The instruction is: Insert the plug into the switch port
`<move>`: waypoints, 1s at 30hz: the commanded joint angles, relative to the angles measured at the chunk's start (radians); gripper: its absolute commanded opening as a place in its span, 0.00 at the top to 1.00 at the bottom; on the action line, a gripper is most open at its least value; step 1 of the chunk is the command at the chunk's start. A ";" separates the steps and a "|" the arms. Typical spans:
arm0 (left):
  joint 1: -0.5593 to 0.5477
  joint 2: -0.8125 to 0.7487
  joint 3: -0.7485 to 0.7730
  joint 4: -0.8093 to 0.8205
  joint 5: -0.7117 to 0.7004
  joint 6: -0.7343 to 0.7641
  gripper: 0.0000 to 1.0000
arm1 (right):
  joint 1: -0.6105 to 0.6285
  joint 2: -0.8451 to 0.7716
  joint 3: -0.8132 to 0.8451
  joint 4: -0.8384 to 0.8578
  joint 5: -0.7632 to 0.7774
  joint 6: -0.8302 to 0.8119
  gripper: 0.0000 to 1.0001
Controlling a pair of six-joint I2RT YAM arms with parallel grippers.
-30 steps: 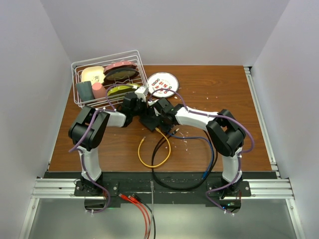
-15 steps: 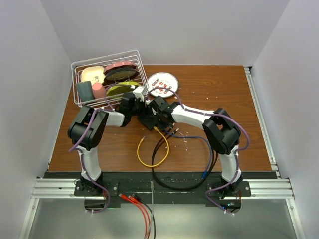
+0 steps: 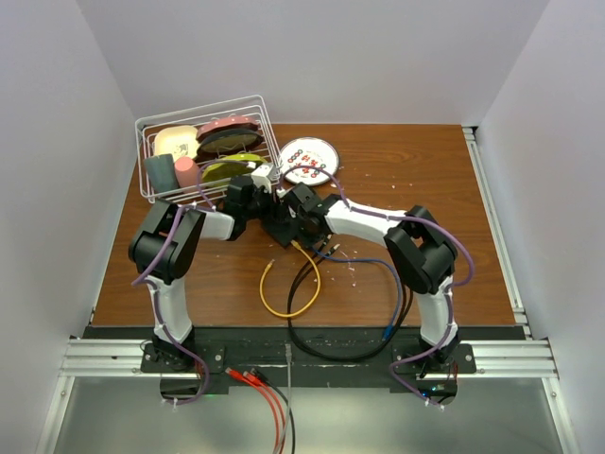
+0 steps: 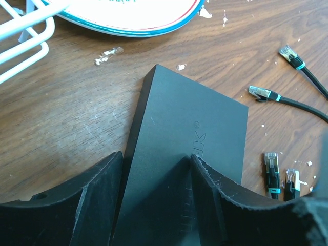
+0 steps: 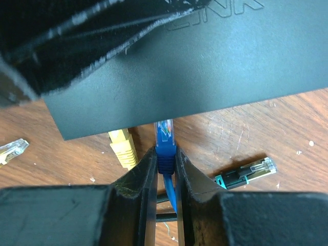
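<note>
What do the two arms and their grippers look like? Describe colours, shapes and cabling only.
Both the left arm and right arm have chunky black joint housings joined by white links, with a purple cable looped along each. The left gripper and right gripper have matte black, wedge-shaped fingers with rough, grainy edges. No markings are visible on them.
</note>
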 commanded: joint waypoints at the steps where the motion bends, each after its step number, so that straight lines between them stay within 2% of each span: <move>1: -0.026 0.013 -0.017 0.006 0.146 0.000 0.41 | 0.006 -0.037 -0.136 0.278 0.013 0.062 1.00; 5: -0.026 0.027 -0.017 0.009 0.166 -0.006 0.41 | 0.007 -0.123 -0.302 0.479 0.012 0.076 1.00; 10: -0.028 0.039 -0.018 0.032 0.196 -0.014 0.42 | 0.006 -0.122 -0.352 0.633 -0.052 0.048 1.00; 15: -0.029 0.035 -0.021 0.028 0.212 -0.012 0.43 | 0.007 -0.041 -0.275 0.594 -0.091 0.036 1.00; 20: -0.037 0.042 -0.018 0.008 0.221 -0.015 0.45 | 0.006 -0.019 -0.221 0.521 -0.040 0.056 1.00; 24: -0.042 0.058 -0.018 0.000 0.247 -0.029 0.47 | 0.006 -0.034 -0.233 0.529 0.003 0.074 1.00; 30: -0.055 0.081 -0.012 -0.024 0.293 -0.017 0.51 | 0.006 -0.069 -0.298 0.626 0.017 0.070 1.00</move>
